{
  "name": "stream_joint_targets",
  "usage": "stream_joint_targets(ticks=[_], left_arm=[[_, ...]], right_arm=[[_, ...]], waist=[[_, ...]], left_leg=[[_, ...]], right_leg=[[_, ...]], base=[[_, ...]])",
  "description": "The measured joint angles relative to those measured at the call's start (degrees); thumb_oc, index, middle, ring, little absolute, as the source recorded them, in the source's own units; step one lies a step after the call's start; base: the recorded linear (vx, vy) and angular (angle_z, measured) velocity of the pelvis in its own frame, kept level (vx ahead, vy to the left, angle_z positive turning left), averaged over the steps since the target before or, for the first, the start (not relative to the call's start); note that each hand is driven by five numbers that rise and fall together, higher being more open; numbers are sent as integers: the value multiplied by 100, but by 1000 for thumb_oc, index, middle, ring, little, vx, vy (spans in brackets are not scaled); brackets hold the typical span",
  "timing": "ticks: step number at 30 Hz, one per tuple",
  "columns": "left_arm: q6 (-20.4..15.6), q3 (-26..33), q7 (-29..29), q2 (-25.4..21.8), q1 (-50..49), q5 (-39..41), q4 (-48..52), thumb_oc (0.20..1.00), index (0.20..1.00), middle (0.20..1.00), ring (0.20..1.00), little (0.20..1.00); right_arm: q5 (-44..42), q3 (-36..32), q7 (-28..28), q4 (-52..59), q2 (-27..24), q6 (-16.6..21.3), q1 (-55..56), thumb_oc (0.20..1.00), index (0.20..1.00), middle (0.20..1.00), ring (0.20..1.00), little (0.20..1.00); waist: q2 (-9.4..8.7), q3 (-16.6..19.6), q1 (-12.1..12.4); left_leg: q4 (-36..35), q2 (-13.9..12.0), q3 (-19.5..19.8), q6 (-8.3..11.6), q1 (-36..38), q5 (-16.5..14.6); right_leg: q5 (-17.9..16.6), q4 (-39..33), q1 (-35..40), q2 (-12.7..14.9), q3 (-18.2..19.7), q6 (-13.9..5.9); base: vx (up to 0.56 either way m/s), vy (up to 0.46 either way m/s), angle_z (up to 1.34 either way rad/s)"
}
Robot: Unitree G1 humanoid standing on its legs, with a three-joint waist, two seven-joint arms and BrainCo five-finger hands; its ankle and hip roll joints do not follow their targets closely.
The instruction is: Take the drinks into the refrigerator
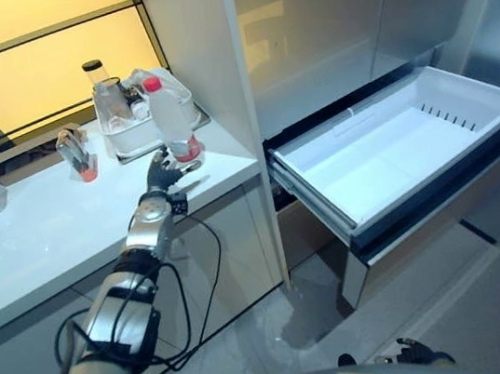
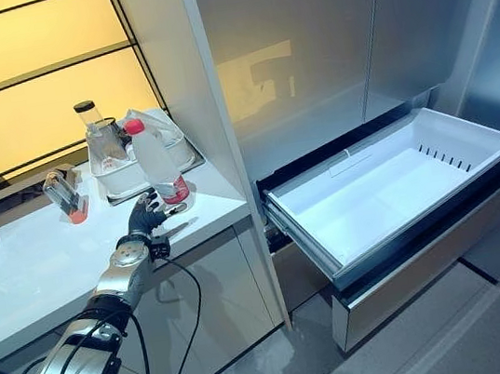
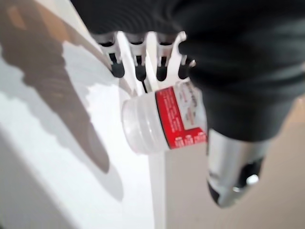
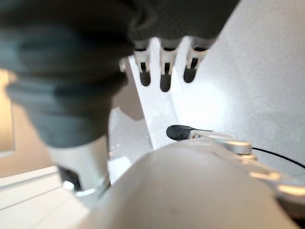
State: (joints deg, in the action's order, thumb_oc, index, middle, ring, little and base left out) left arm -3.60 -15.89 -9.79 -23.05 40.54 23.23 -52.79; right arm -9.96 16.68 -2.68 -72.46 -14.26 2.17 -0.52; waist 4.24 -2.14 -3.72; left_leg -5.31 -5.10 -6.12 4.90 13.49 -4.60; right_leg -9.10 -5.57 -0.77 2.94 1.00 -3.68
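From the left eye, the bottle [image 1: 170, 119] stands upright near the counter [image 1: 42, 246] edge, the left hand [image 1: 164, 172] at its base; right of it the drawer [image 1: 394, 142] gapes open. The right eye agrees. The left wrist shows straight fingers [image 3: 138, 67] spread beside the red label, thumb [image 3: 233, 186] opposite, not yet closed: curl squarely around the body before lifting. The right hand [image 4: 164, 71] hangs relaxed, low.
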Motion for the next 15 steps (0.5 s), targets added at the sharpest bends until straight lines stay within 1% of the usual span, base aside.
stream_joint_targets(ticks=[8, 11, 14, 15], left_arm=[[-14, -23, -106, 112, 95, 6, -1, 1000, 1000, 1000, 1000, 1000], [2, -100, -143, 253, 230, 18, -10, 1000, 1000, 1000, 1000, 1000], [-2, -164, -106, 322, 323, 24, -9, 1000, 1000, 1000, 1000, 1000], [-5, -159, -116, 402, 356, 68, -22, 1000, 1000, 1000, 1000, 1000]], right_arm=[[-76, -1, -3, 12, 4, 39, 68, 1000, 1000, 1000, 1000, 1000], [-96, -1, -9, 17, 10, 40, 63, 1000, 1000, 1000, 1000, 1000], [-99, -1, -15, 36, 11, 43, 40, 1000, 1000, 1000, 1000, 1000], [-105, -3, -20, 54, 12, 50, 40, 1000, 1000, 1000, 1000, 1000]], waist=[[-15, -12, -30], [-28, -27, -45], [-21, -56, -114], [-12, -64, -200]], left_leg=[[0, 20, -32, -13, -21, -9], [8, 34, -59, -16, -22, -11], [24, 49, -158, -19, -15, -14], [25, 59, -168, -21, -16, -15]], right_leg=[[-6, 1, -41, 10, 32, -9], [-11, 1, -73, 13, 63, -20], [-30, 1, -121, 9, 151, -31], [-33, 2, -138, 9, 162, -36]], base=[[0, -2, -1], [-5, 4, -5], [5, 4, -13], [6, 4, -8]])
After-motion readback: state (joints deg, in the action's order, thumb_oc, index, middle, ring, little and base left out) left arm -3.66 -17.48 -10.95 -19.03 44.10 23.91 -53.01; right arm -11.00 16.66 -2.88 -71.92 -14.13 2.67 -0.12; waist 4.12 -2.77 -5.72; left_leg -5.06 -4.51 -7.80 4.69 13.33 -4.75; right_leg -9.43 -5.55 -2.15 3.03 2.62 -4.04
